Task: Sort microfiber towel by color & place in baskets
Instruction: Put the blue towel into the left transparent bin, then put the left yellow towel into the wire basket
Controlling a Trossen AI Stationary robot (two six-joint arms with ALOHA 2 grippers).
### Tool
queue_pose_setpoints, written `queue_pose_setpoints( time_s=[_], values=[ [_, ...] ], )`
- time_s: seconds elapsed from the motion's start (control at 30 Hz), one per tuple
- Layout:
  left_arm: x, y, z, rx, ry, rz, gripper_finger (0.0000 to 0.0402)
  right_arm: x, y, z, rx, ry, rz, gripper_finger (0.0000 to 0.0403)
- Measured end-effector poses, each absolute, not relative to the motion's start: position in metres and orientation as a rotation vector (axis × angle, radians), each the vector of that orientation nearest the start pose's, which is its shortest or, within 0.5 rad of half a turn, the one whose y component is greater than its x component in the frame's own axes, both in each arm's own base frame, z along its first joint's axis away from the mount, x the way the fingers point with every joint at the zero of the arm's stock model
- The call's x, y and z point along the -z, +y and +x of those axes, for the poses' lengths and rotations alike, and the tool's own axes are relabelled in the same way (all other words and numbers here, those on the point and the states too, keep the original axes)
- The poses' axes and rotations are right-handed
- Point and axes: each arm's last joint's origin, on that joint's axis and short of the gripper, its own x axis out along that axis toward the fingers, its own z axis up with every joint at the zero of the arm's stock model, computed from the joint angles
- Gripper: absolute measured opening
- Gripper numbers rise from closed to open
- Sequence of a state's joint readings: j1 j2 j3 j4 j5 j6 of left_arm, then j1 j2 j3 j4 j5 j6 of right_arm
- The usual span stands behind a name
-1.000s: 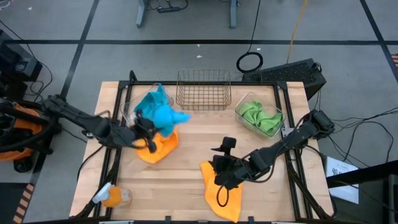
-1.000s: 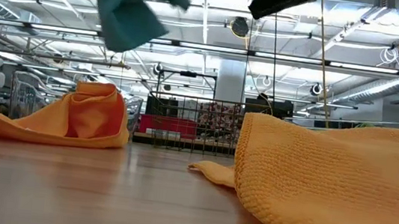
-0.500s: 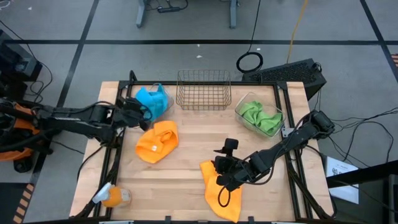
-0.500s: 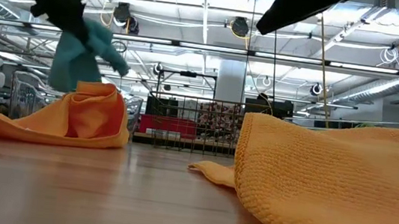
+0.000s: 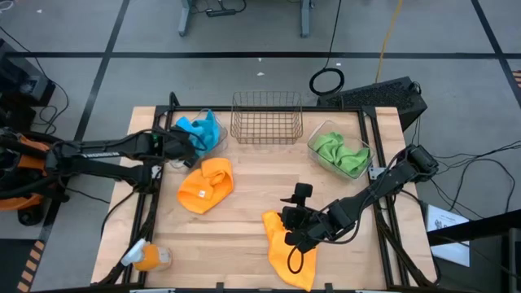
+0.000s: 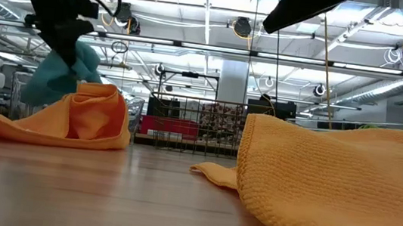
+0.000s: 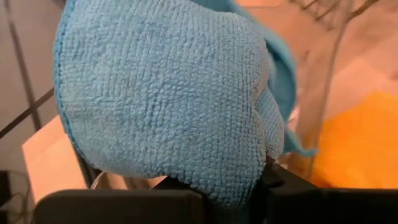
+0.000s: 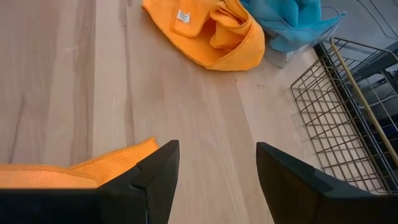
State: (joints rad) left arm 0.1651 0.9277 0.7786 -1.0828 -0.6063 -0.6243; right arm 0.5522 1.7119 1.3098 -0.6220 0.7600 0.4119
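We see the left gripper (image 5: pixel 186 143) reaching over the clear bin (image 5: pixel 213 140) at the table's (image 5: pixel 244 187) back left corner, and it looks clenched on the blue towel (image 5: pixel 200 131), though the cloth covers the fingertips in the left wrist view, so we say this with some caution. The blue towel (image 7: pixel 168 93) fills most of that view and drapes over the dark fingers. In the low view the same towel (image 6: pixel 57 77) hangs bunched below the arm, behind the crumpled orange towel (image 6: pixel 71 117).

That crumpled orange towel (image 5: pixel 206 184) lies on the table just in front of the blue one's bin. A second orange towel (image 5: pixel 289 251) lies flat near the front edge, and the right gripper (image 5: pixel 295 238) hovers right over it. In the right wrist view its fingers (image 8: pixel 155 180) stand spread apart with nothing between them, the edge of the flat orange towel (image 8: pixel 81 171) showing beside one of them.

The copper wire basket (image 5: pixel 266 116) sits at the back middle, holding nothing that we can make out. The other clear bin (image 5: pixel 316 150) at the back right holds green towels (image 5: pixel 342 152).

A bottle of orange liquid (image 5: pixel 146 257) lies at the front left corner.
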Motion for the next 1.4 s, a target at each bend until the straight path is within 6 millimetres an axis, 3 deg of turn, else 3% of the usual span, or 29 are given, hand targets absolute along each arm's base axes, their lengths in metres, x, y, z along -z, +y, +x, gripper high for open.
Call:
queue_pose_setpoints(
  time_s=[0.17,0.53,0.73,1.1,1.27,1.4],
  values=[
    [-0.243,0.046,0.143,-1.066,1.051,-0.242,0.0073,-0.248,0.168,0.31,0.348,0.745,-0.235,0.0203],
    [-0.233,0.049,0.151,-1.12,1.095,-0.258,0.0217,-0.248,0.167,0.31,0.35,0.75,-0.239,0.0203],
    [-0.237,0.048,0.153,-1.109,1.085,-0.264,0.0262,-0.248,0.167,0.31,0.35,0.75,-0.24,0.0203],
    [-0.263,0.046,0.16,-1.017,1.039,-0.373,0.0272,-0.248,0.167,0.31,0.35,0.751,-0.241,0.0203],
    [-0.262,0.04,0.16,-0.979,1.072,-0.429,0.0266,-0.248,0.167,0.31,0.35,0.751,-0.241,0.0203],
    [-0.257,0.032,0.159,-0.975,1.083,-0.449,0.0236,-0.248,0.167,0.31,0.349,0.752,-0.242,0.0203]
  ],
)
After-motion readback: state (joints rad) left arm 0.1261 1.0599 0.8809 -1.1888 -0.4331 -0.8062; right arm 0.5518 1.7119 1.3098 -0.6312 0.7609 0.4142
